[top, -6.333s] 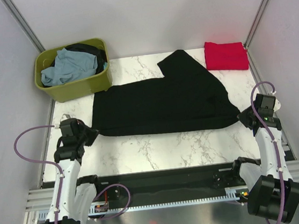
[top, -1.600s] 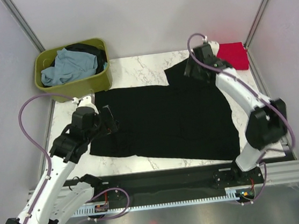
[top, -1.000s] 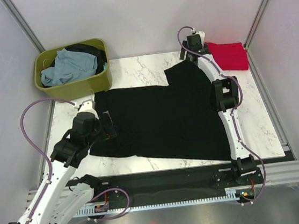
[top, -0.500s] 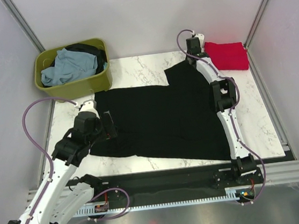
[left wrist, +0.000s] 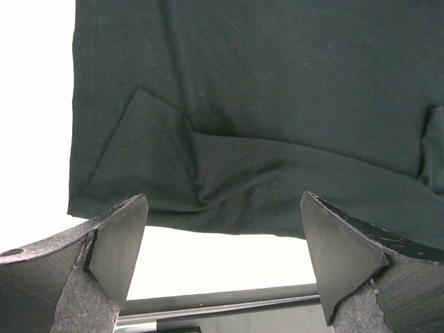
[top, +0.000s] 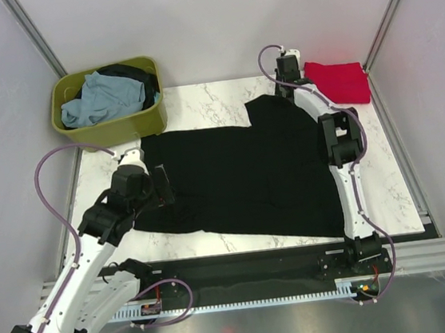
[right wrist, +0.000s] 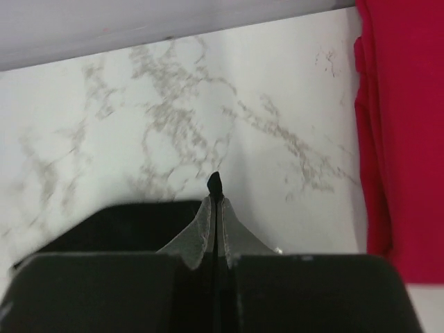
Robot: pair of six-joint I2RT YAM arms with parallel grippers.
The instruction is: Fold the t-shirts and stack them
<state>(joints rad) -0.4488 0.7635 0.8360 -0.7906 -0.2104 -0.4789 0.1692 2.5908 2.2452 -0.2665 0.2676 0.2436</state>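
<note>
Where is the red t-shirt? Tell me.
Top view: the red t-shirt lies folded at the table's far right corner, just right of the black t-shirt's sleeve.

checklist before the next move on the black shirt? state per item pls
1. Right claw shut on the black shirt: ok, a tip of black cloth shows between its fingers.
2. Depth of that grip: cannot tell, only the tip shows.
3. Left claw open: ok, jaws wide above the shirt's left edge.
4. Left claw holding cloth: not ok, nothing is between its fingers.
5. Shirt flat under the left claw: not ok, a folded flap and creases at that corner.
6. Red shirt clear of the right claw: ok, it lies beside the claw, apart.
</note>
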